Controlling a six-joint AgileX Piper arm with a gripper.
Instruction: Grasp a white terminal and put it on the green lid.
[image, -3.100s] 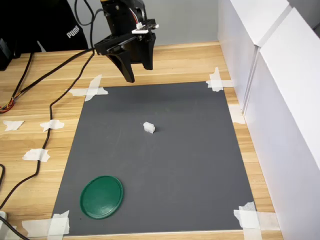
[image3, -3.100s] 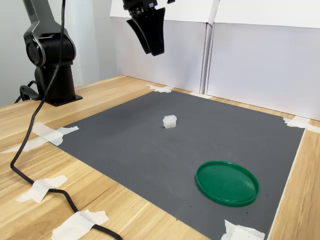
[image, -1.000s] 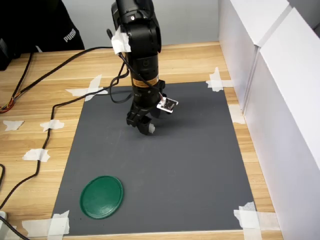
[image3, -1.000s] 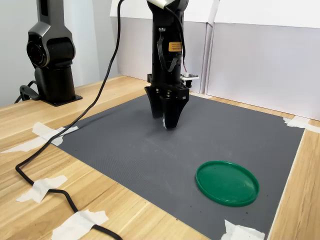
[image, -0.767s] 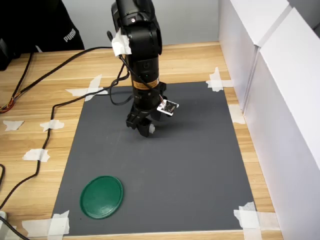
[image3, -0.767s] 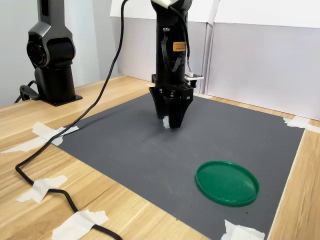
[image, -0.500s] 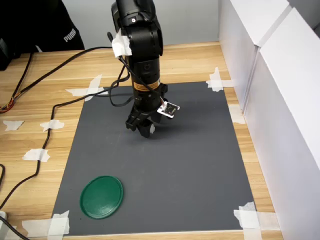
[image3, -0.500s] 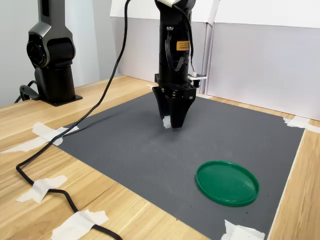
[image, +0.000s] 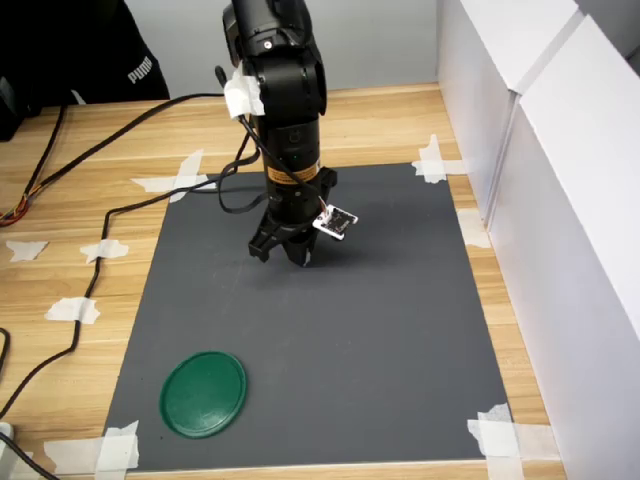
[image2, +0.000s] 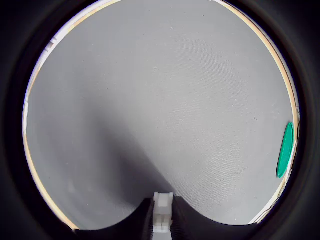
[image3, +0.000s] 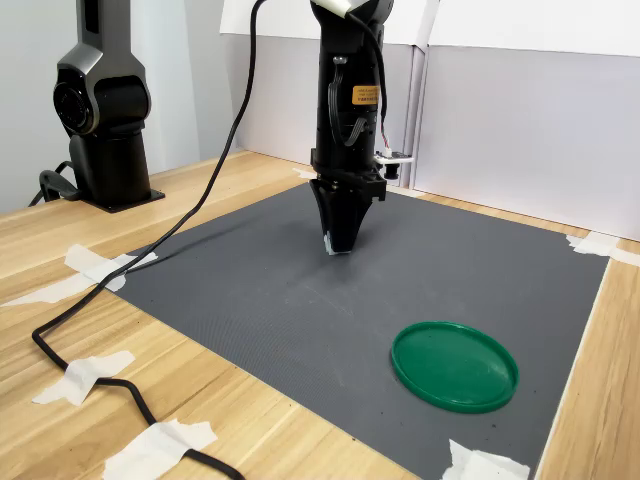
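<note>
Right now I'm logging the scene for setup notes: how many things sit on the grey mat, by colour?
White: 1, the white terminal between the closed jaws.
Green: 1, the green lid.
Total: 2.

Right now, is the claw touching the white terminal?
Touching. The wrist view shows the white terminal pinched between the claw fingers, no gap either side.

The Piper arm (image3: 345, 90) is black and silver-grey, with a round thick body. Above the gripper (image3: 338, 245) there is an orange label (image3: 366, 95) and white tape (image: 240, 98). A black cable (image3: 215, 170) hangs beside it. A small white connector (image: 336, 222) sticks out just above the dark tapered fingers (image2: 187, 220).
</note>
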